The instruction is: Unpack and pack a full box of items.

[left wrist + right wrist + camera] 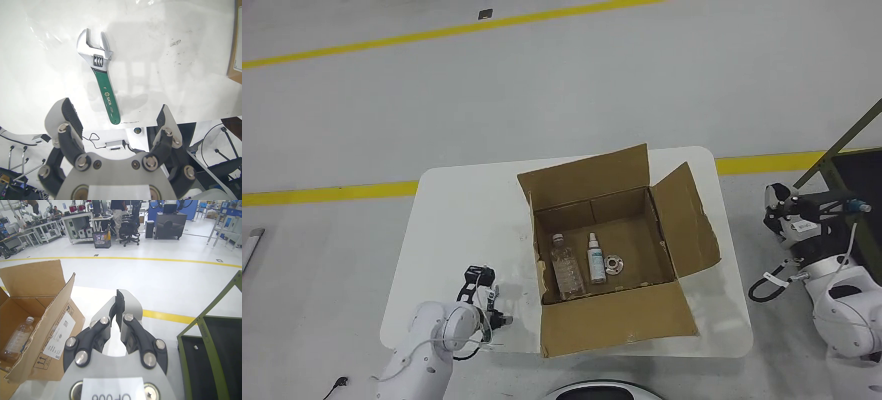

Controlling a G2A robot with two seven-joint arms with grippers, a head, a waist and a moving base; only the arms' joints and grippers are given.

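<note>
Hovering over the near left corner of the white table (462, 210), my left claw (115, 106) is released. Its ribbed pads (72, 115) are spread wide with nothing between them. Beneath it an adjustable wrench (103, 83) lies flat on the tabletop. The silver head points away from me, and the green handle's end is close to the table's near edge. Neither pad touches it. The wrench is outside the cardboard box (617, 320), with a corner of the box's brown side a little way off.

From above, the box stands in the middle of the table with three flaps folded outward. Three things lie on its floor in a row:
- A clear plastic bottle (567, 268) lies on its side nearest the left wall.
- A white spray bottle (596, 258) lies just beside it.
- A small round metal piece (614, 264), which I cannot identify, is next to that.

My right claw (118, 306) is clenched on nothing, its black pads pressed together. It is held by the table's right side, apart from the box and near a green-framed cart (208, 351). From its wrist I look past the box's right flap at the clear bottle inside.
</note>
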